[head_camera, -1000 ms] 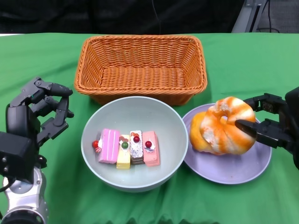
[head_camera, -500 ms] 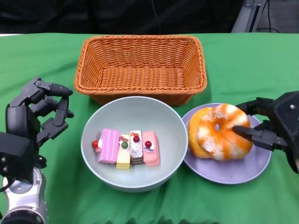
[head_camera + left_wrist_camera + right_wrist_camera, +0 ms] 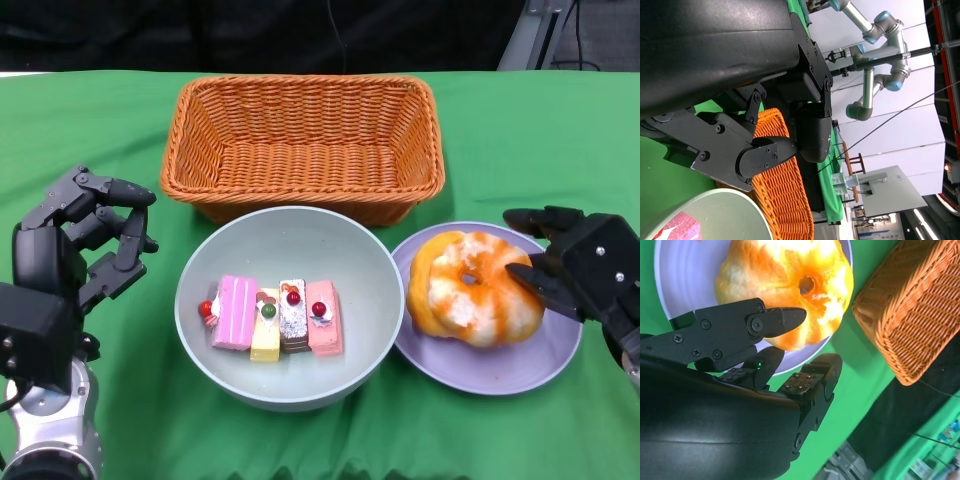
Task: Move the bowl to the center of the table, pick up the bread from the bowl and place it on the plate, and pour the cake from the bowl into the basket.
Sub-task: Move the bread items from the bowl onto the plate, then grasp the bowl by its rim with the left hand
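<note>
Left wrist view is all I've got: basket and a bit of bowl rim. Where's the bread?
Observer: The bread lies on the purple plate, to the right of the bowl.
Operator: Has the right hand let go?
Observer: The right hand has its fingers apart; one fingertip sits at the bread's side, though whether it touches is hard to tell.
Operator: Cake?
Observer: The cake slices sit side by side in the bowl; the basket behind it holds nothing.
Operator: And my left hand?
Observer: The left hand is to the left of the bowl, apart from it, holding nothing.
</note>
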`<control>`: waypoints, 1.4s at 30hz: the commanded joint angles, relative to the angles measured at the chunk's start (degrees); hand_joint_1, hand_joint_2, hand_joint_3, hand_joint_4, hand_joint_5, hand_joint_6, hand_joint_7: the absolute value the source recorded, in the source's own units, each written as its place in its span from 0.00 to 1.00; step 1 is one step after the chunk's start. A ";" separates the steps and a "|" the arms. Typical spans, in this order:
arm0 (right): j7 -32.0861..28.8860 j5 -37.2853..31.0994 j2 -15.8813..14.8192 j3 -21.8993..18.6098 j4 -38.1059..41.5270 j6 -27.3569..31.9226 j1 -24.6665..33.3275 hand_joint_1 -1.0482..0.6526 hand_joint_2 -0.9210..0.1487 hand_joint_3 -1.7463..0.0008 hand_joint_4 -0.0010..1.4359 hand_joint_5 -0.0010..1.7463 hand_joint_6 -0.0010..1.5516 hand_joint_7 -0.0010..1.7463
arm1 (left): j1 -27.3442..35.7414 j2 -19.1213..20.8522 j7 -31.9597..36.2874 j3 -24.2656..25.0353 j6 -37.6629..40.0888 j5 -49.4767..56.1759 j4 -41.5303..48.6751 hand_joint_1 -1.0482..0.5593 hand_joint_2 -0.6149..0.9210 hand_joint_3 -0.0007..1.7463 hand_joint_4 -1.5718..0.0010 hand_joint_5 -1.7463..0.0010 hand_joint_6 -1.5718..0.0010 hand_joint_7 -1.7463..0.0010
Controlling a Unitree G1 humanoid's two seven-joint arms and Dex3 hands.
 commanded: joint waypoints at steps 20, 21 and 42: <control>-5.11 -7.85 -1.20 2.45 -1.28 -3.47 1.58 0.52 0.00 0.93 0.28 0.00 0.28 0.00 | 0.33 1.00 -0.01 0.14 -0.57 0.37 0.23 0.55 0.87 0.44 0.45 0.16 0.44 0.36; -5.54 -8.03 -1.15 2.43 -1.18 -4.27 1.68 0.52 0.00 0.93 0.28 0.00 0.28 0.00 | 0.30 1.06 0.04 0.10 -0.62 0.48 0.27 0.55 0.87 0.44 0.45 0.16 0.44 0.36; -10.37 -8.76 -1.25 2.05 -1.09 -15.81 3.13 0.50 0.00 0.95 0.31 0.01 0.30 0.01 | 0.39 0.94 -0.56 0.19 -0.46 0.14 0.13 0.55 0.87 0.45 0.46 0.15 0.45 0.35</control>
